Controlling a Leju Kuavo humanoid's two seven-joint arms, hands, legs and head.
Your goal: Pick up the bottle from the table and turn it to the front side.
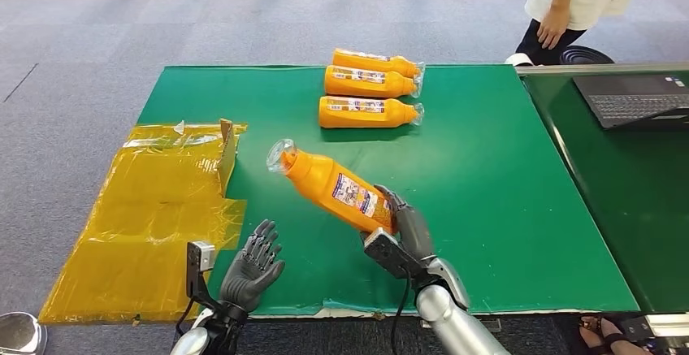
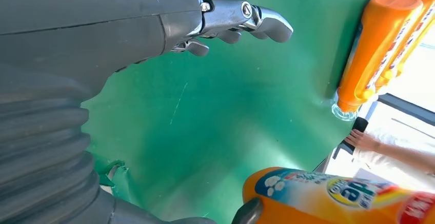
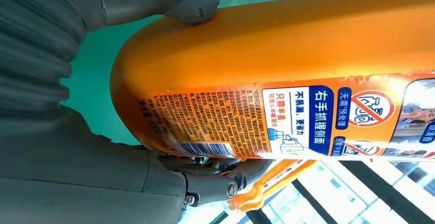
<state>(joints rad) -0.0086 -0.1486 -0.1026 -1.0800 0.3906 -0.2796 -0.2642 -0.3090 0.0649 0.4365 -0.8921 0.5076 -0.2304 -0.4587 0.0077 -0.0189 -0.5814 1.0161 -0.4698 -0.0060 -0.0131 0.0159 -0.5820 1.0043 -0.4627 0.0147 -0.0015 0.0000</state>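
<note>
The right hand (image 1: 398,229) grips the orange bottle (image 1: 337,191) at its base and holds it tilted above the green table (image 1: 487,176), clear cap pointing away. The left hand (image 1: 253,267) has its fingers spread and holds nothing.

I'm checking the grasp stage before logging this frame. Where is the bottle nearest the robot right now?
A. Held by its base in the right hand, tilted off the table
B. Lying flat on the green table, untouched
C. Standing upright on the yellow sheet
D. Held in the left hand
A: the right hand grips the base of the orange bottle, which is tilted with its cap end raised, while the left hand holds nothing.
</note>
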